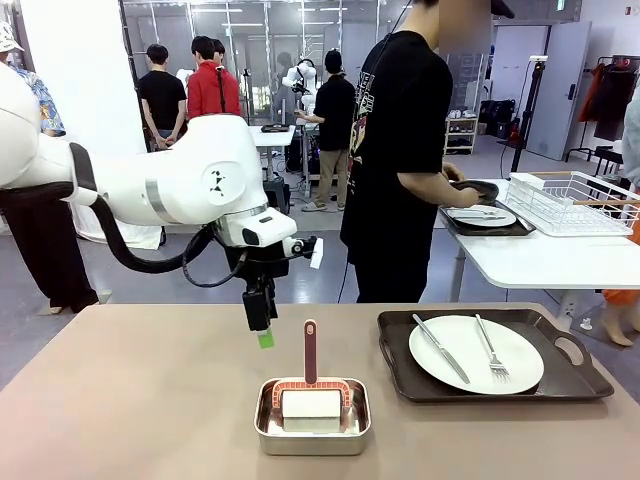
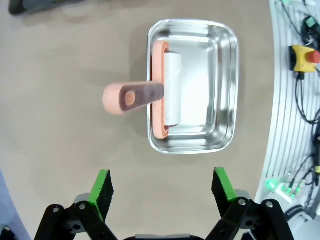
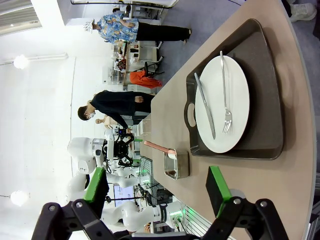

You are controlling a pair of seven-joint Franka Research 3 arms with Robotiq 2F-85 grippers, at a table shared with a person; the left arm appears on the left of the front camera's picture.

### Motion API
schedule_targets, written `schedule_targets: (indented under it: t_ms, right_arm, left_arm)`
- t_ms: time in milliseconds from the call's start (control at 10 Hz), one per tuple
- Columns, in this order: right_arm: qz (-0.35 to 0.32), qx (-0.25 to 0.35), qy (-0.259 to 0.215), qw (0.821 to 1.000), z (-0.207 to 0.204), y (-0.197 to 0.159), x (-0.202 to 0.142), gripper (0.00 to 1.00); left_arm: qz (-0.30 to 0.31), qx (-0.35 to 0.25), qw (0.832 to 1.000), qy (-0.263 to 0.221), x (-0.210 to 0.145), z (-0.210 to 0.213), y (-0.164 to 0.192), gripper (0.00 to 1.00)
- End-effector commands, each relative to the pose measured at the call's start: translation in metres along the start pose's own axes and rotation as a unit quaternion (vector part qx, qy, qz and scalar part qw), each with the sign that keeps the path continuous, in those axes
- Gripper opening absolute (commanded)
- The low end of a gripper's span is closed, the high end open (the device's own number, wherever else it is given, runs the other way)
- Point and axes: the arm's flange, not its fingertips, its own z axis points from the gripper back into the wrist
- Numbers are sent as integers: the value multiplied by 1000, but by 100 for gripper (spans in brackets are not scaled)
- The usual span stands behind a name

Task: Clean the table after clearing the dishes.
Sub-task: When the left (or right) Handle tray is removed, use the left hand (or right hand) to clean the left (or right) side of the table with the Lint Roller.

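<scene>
- In the front view, the left pincer (image 1: 264, 334) hangs fingers-down above the beige-brown desk (image 1: 130, 400), just left of and behind a steel pan (image 1: 312, 443). From this side we cannot tell how far it is spread.
- The pan holds a roller (image 1: 311, 404) with a white roll in an orange-red frame. Its handle stands upright.
- To the right on the desk lies a dark handled tray (image 1: 392, 352) with a round white plate (image 1: 520, 360). A silver knife (image 1: 440, 348) and fork (image 1: 490, 350) lie side by side on the plate.
- Beyond the desk, a person (image 1: 400, 150) in black has their hands at a second tray (image 1: 490, 231), also carrying a plate, on a smaller white desk (image 1: 540, 265) beside a wire rack (image 1: 575, 200).
- In the left wrist view, we see the green fingers (image 2: 102, 187) spread wide with nothing between them, above bare desk. The pan lies ahead of them, the roller against one long wall.
- In the right wrist view, the right pincer (image 3: 156, 186) is spread wide and grips nothing. The tray with its plate, knife and fork lies close by, and the pan is farther off.
</scene>
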Motion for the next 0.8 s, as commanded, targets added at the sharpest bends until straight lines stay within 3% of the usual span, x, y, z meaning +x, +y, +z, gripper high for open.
schedule_targets:
  t_ms: [0,700]
  right_arm:
    - [2,0,-1,1000,1,3,-1,100]
    - [2,0,-1,1000,1,3,-1,100]
  left_arm:
    - [-3,-4,1000,17,19,2,6,100]
    - [-30,-41,996,68,69,-14,44,100]
